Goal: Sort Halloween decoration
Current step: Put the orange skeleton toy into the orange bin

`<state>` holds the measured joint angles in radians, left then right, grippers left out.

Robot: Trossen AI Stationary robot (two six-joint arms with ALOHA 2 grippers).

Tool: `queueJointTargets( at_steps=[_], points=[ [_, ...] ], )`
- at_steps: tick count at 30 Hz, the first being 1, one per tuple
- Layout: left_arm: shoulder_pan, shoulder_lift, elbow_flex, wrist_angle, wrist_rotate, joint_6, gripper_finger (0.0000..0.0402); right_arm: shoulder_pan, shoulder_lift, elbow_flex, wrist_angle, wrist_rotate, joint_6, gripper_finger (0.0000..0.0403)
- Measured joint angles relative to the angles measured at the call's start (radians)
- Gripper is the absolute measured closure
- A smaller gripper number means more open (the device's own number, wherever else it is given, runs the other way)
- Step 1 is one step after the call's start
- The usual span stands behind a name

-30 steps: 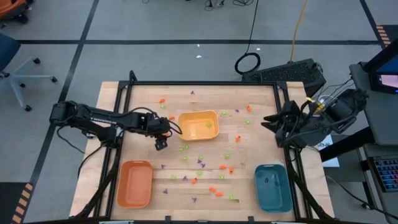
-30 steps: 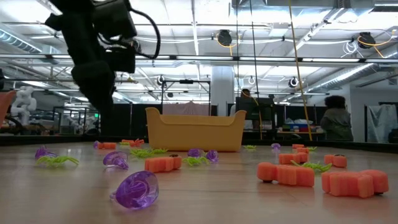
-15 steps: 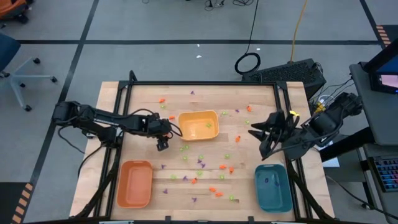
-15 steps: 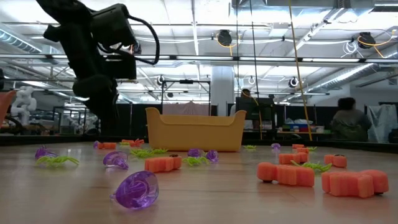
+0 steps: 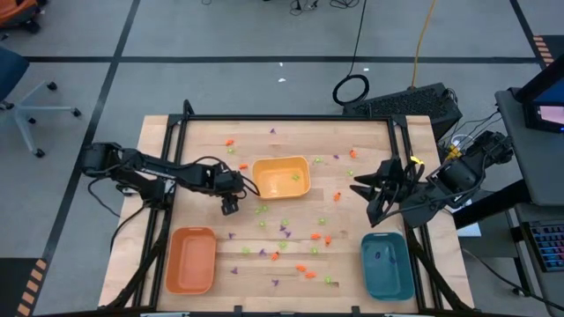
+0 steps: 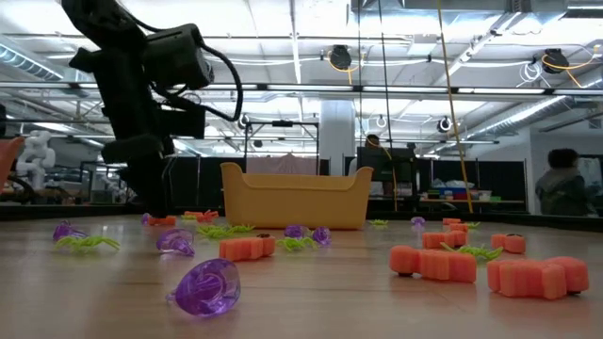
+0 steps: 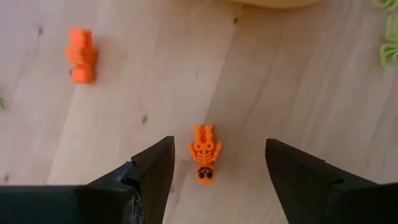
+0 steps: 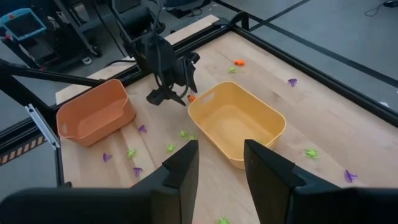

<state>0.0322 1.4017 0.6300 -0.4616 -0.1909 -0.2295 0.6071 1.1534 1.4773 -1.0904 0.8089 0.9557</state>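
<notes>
your left gripper [image 7: 214,163] stands apart around the orange piece [image 7: 204,151]; if you close off-centre, it can slip out sideways.

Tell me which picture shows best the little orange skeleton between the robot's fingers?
The left wrist view: the orange skeleton lies large between the open left gripper. The high, low and right wrist views leave it hidden or show it only small.
</notes>
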Motion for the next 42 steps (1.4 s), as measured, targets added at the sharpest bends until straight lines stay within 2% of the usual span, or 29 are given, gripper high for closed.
queueJointTargets(
  at_steps=[6,9,22,27,35,37,42],
  points=[
    [0.0,0.047,0.001,0.013,0.03,0.0,0.0157,0.0,0.0,0.0,0.019,0.0,-0.006,0.0287],
    [0.0,0.061,0.004,0.017,0.045,0.0,0.0173,0.0,0.0,0.0,0.023,0.0,-0.007,0.0287],
    [0.0,0.063,0.003,0.01,0.056,-0.001,0.0327,-0.01,0.0,0.0,0.025,0.001,-0.01,0.0287],
    [0.001,0.063,0.003,0.009,0.072,-0.001,0.0368,-0.031,0.0,0.0,0.027,0.0,-0.022,0.0287],
    [0.003,0.053,0.022,-0.013,0.124,-0.064,0.0378,-0.058,0.0,0.0,0.071,0.0,-0.064,0.0287],
    [-0.002,0.038,0.037,-0.02,0.161,-0.079,0.0378,-0.063,0.0,0.0,0.071,-0.001,-0.062,0.0287],
    [0.001,-0.017,0.065,-0.069,0.169,-0.08,0.038,-0.068,0.0,0.0,0.07,-0.001,-0.063,0.0287]
  ],
)
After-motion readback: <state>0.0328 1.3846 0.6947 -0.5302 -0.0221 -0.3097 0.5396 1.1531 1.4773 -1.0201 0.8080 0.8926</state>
